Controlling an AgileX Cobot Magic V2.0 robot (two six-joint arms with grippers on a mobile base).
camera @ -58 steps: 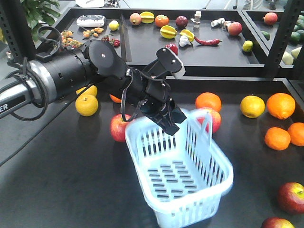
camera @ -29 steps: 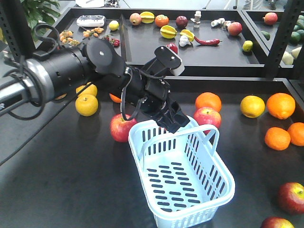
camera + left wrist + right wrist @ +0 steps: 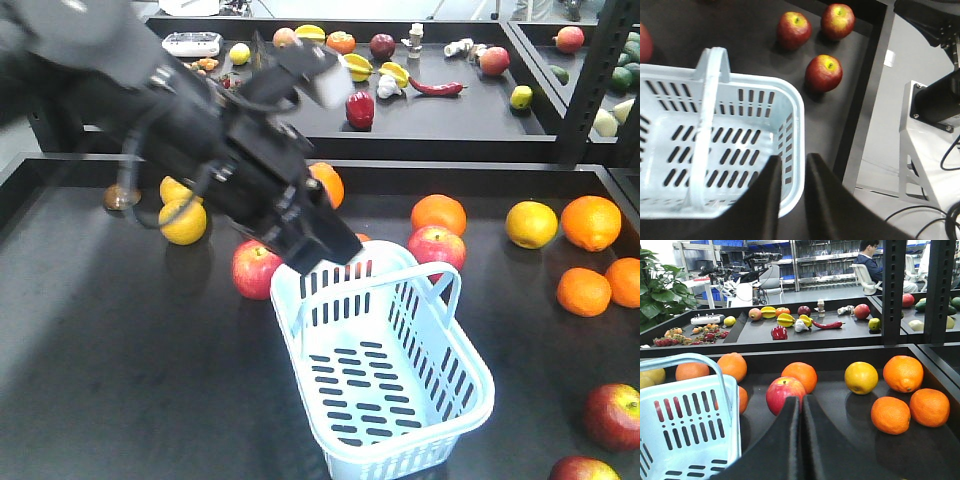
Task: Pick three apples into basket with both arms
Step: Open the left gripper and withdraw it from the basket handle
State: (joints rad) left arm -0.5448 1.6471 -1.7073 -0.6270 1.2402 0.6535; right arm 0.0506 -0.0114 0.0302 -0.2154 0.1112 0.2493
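The three apples point(image 3: 824, 72) lie on the black table point(image 3: 120, 400), outside the basket point(image 3: 400, 450). They are close together near the table's edge. Two sit side by side, and the third is nearer to the basket. The basket stands flat on the table with its handle up.

The left claw point(image 3: 792, 160) hangs over one corner of the basket. Its two fingers are a little apart, and the basket's side wall shows in the gap. The fingers do not pinch the wall. In the front view the left arm point(image 3: 200, 130) looks blurry.

The right claw point(image 3: 801, 401) points out over the table, with the basket on its left. Its fingers are almost pressed together and hold nothing. A brighter red apple point(image 3: 785, 394) lies just in front of it. Oranges point(image 3: 902, 372) and a yellow fruit point(image 3: 861, 377) lie farther off.
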